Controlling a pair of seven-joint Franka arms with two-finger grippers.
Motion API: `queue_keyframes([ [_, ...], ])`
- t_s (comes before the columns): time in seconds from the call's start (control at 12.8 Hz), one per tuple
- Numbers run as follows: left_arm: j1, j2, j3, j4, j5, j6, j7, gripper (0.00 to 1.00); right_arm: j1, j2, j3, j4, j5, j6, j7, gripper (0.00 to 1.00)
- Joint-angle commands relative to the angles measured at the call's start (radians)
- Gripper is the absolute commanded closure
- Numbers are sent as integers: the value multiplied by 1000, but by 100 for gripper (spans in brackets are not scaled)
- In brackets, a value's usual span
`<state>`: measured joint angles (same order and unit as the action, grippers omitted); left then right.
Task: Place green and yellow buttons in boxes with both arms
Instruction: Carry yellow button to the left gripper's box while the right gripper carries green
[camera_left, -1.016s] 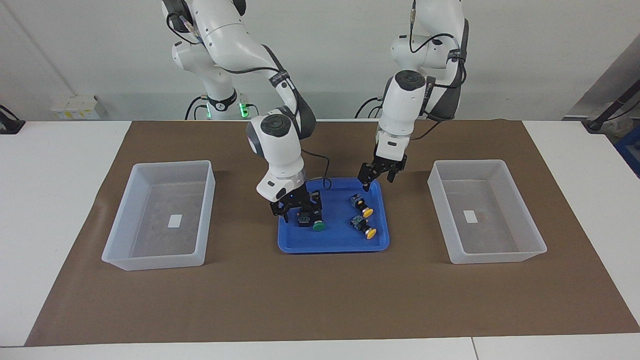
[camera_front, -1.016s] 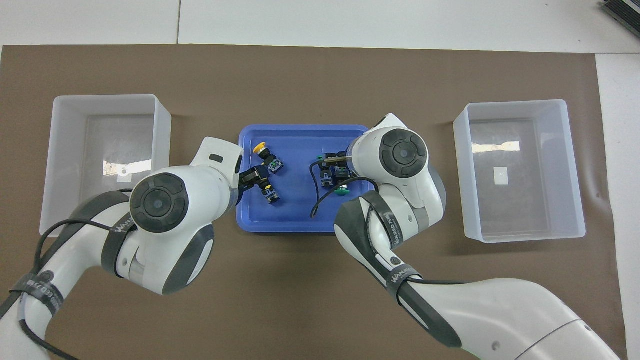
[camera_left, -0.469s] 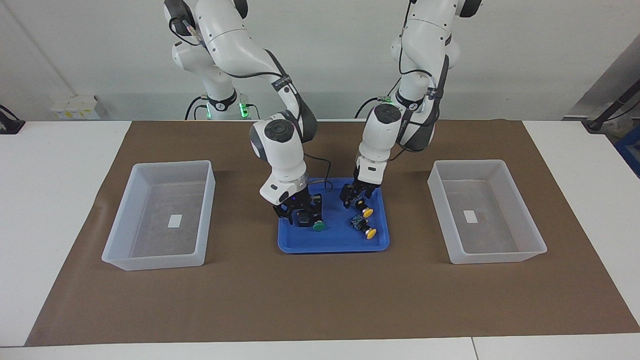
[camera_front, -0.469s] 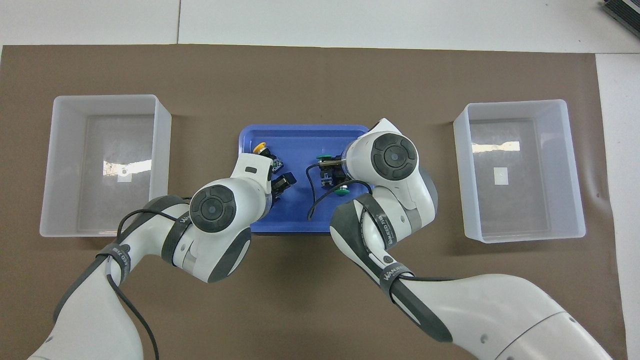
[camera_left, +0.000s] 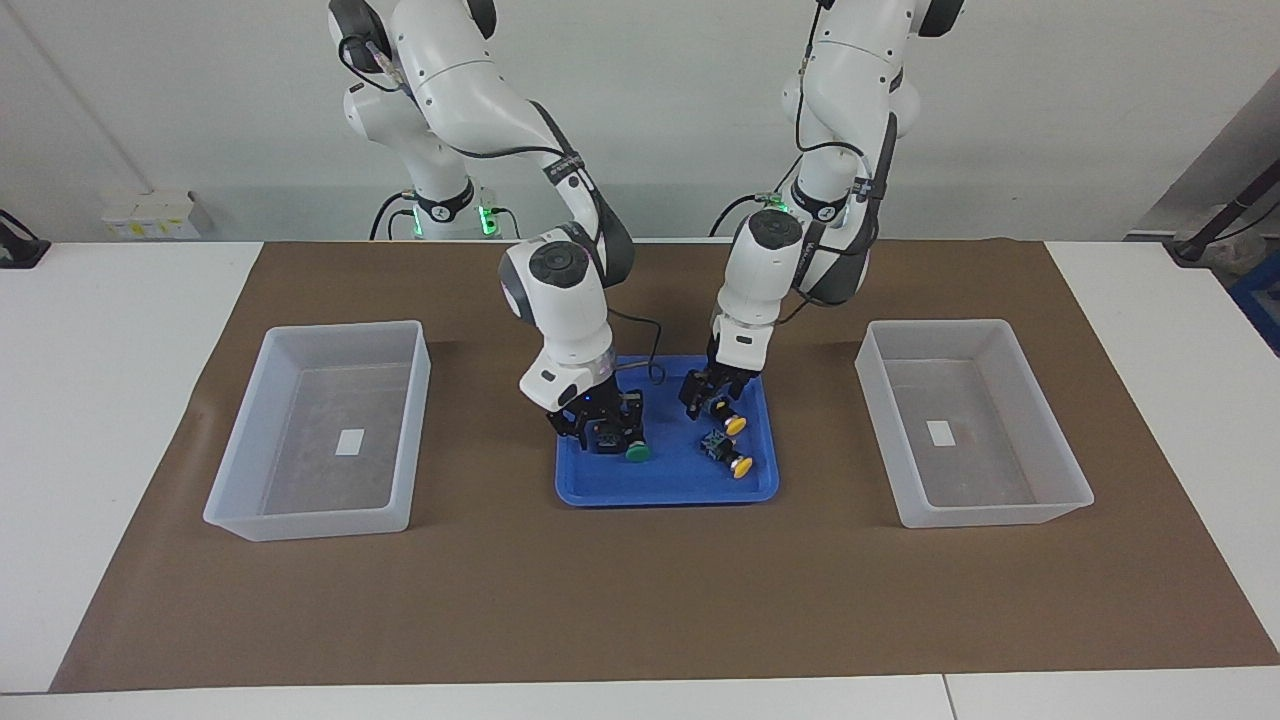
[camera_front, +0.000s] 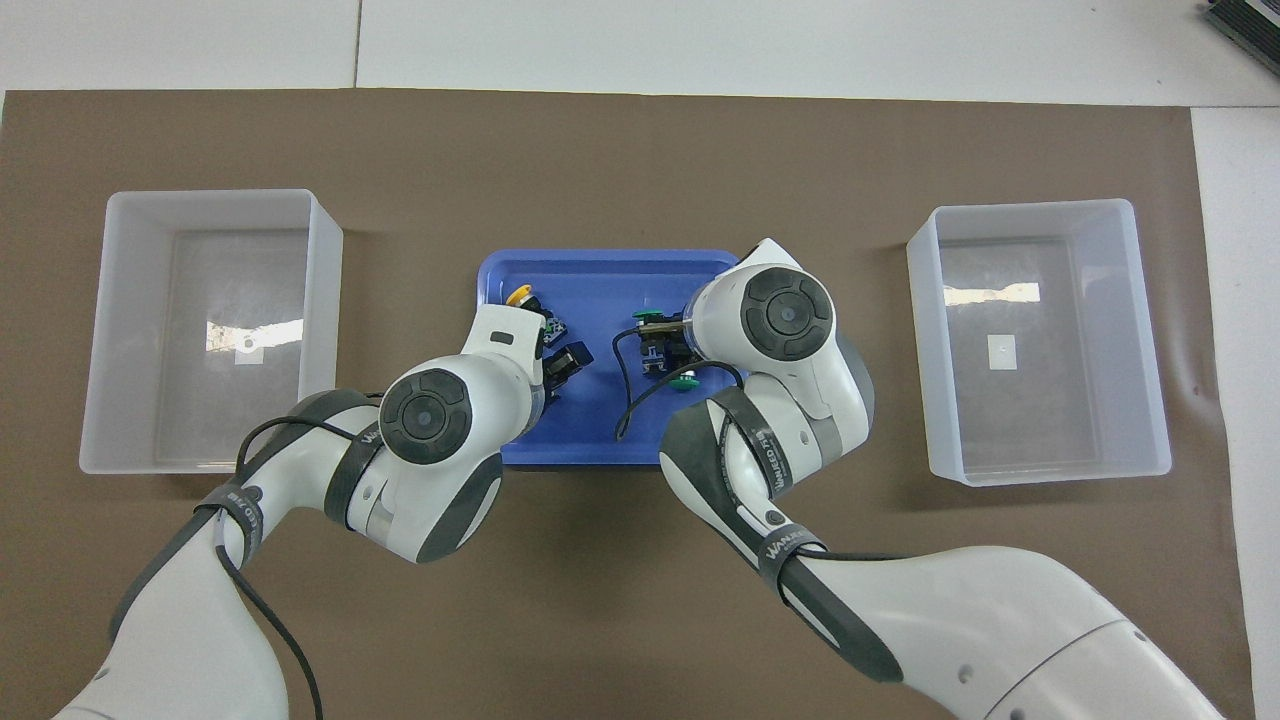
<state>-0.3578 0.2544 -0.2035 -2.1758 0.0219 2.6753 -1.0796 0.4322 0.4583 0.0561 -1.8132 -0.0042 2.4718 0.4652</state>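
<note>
The blue tray in the middle of the table holds the buttons. My right gripper is low in the tray, open, its fingers either side of a black button body whose green cap points toward the robots. In the overhead view this gripper sits between two green caps. My left gripper is down at the yellow button nearer the robots. The second yellow button lies free just farther out, and shows in the overhead view. There the left gripper hides the nearer yellow one.
A clear plastic box stands at the right arm's end of the brown mat with nothing in it. Another such box stands at the left arm's end. Both show in the overhead view. A cable loops into the tray near the right gripper.
A second ago the left gripper was higher up; it has come down onto the nearer yellow button. The right gripper has stayed over the green buttons, shifting only slightly.
</note>
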Motion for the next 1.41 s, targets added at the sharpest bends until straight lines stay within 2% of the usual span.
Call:
queue_keyframes([
  [0.0, -7, 2, 10, 5, -10, -3, -5, 44, 0, 0, 1, -23, 26, 15, 18, 38],
  [0.23, -7, 2, 10, 5, -8, -5, -3, 74, 2, 2, 2, -26, 26, 15, 47, 41],
  [0.31, -7, 2, 12, 5, -8, -5, -2, 86, 0, 2, 2, -24, 26, 15, 55, 50],
  [0.39, -7, 2, 12, 5, -8, -5, 1, 96, 2, 2, 2, -24, 26, 13, 78, 67],
  [0.47, -6, 2, 12, 5, -8, -8, 3, 100, 2, 2, 2, -23, 26, 15, 95, 100],
  [0.7, -4, 8, 12, 42, -8, -34, 6, 100, 0, -24, 1, -12, 26, -6, 95, 100],
  [1.02, 31, 17, 13, 213, 3, -256, 61, 100, -84, -151, 1, 6, 26, -163, 69, 100],
  [1.33, 88, -3, 10, 370, 1, -490, 186, 100, -220, -237, -2, 8, 26, -286, -109, 100],
])
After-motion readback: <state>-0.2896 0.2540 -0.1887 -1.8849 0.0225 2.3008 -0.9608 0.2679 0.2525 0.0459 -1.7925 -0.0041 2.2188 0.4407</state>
